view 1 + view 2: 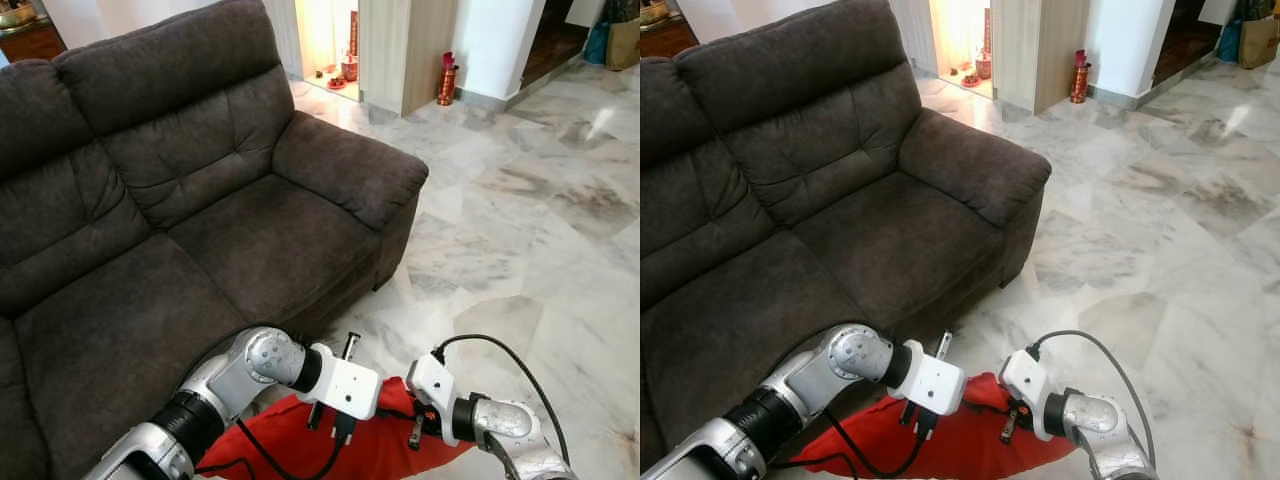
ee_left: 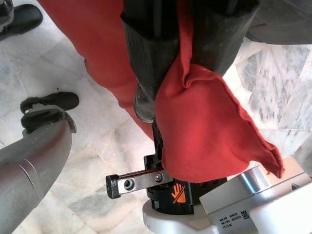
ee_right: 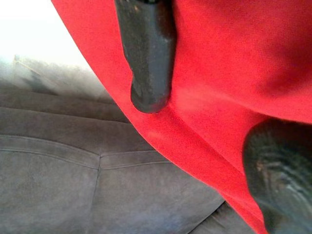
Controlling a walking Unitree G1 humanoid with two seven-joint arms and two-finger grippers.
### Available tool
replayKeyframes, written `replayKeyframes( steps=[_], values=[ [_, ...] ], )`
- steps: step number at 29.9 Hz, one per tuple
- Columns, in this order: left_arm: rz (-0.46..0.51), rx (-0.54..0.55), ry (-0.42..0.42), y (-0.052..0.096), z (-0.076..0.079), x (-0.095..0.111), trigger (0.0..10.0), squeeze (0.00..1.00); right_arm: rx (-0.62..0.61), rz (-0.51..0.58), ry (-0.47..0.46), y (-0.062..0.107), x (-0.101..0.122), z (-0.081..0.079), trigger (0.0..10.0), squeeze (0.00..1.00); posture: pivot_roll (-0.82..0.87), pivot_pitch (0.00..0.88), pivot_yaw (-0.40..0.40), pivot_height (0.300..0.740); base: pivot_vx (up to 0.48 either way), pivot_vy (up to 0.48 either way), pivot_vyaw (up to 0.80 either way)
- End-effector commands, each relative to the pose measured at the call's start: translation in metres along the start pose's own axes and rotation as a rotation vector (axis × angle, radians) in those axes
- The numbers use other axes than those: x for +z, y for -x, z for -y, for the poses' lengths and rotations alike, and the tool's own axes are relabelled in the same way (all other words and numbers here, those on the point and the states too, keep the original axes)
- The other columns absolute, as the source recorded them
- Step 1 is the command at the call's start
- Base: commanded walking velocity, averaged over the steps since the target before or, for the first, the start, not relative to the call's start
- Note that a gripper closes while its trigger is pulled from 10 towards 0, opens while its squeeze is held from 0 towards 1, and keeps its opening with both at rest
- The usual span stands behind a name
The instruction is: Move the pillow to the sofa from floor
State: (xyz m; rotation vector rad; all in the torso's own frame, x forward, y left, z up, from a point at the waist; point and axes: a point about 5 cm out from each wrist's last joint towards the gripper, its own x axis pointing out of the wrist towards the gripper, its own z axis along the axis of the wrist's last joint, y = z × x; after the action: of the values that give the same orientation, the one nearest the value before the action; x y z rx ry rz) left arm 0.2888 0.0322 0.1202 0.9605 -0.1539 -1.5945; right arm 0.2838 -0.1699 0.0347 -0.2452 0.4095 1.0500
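Pillow (image 1: pixel 300 440), red and soft, is being held up off the marble floor (image 1: pixel 520 230) just in front of the sofa (image 1: pixel 200 230), between the robot's two arms at the near edge of the head views. It is being gripped from both sides: the left gripper (image 1: pixel 330 420) is clamped on its left part and the right gripper (image 1: pixel 415 432) on its right corner.

The head views are giving the wider setting: the dark brown sofa is taking up the left and middle, with its armrest (image 1: pixel 350 165) toward the far right end, and a red vase (image 1: pixel 446 80) is standing on the floor by a white wall well beyond it. Both seat cushions are lying bare.

The grip itself is being shown by the wrist views. In the left wrist view a bunched fold of the red fabric (image 2: pixel 204 126) is being pinched between the black fingers (image 2: pixel 151 63), with a loose corner hanging past them toward the other arm's white wrist housing (image 2: pixel 243 204); a dark shoe (image 2: pixel 48 102) is also being seen on the floor below. In the right wrist view the red cloth is being pressed between two black fingers (image 3: pixel 148 53), and the sofa's seat is lying directly behind it.
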Motion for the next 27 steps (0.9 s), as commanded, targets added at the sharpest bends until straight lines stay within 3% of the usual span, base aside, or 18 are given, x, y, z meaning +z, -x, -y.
replayKeyframes(
  steps=[1,10,11,12,21,27],
  values=[
    [0.036,0.015,-0.056,0.000,-0.006,0.012,10.0,0.00,-0.011,0.044,0.041,-0.007,0.015,0.004,0.0,0.00,0.01,0.045,0.071,0.740,0.000,0.000,0.00],
    [0.031,0.036,-0.065,0.000,-0.012,0.013,10.0,0.00,-0.038,0.050,0.051,-0.010,0.020,0.008,0.0,0.00,0.01,0.031,0.074,0.740,0.000,0.000,0.00],
    [0.037,0.046,-0.054,0.000,-0.013,0.014,10.0,0.24,-0.041,0.049,0.054,-0.010,0.020,0.008,0.0,0.00,0.01,0.032,0.073,0.740,0.000,0.000,0.00],
    [0.039,0.052,-0.039,0.001,-0.014,0.013,10.0,1.00,-0.042,0.048,0.055,-0.009,0.020,0.009,0.0,0.00,0.01,0.033,0.072,0.740,0.000,0.000,0.00],
    [0.029,0.077,-0.035,0.004,-0.015,0.011,10.0,1.00,-0.123,0.024,0.076,-0.005,0.019,0.017,0.0,0.00,0.02,0.059,0.071,0.740,0.000,0.000,0.00],
    [0.057,0.139,0.015,0.015,-0.027,0.012,10.0,1.00,-0.138,0.021,0.072,-0.003,0.018,0.018,0.0,0.00,0.02,0.079,0.073,0.740,0.000,0.000,0.00]
  ],
)
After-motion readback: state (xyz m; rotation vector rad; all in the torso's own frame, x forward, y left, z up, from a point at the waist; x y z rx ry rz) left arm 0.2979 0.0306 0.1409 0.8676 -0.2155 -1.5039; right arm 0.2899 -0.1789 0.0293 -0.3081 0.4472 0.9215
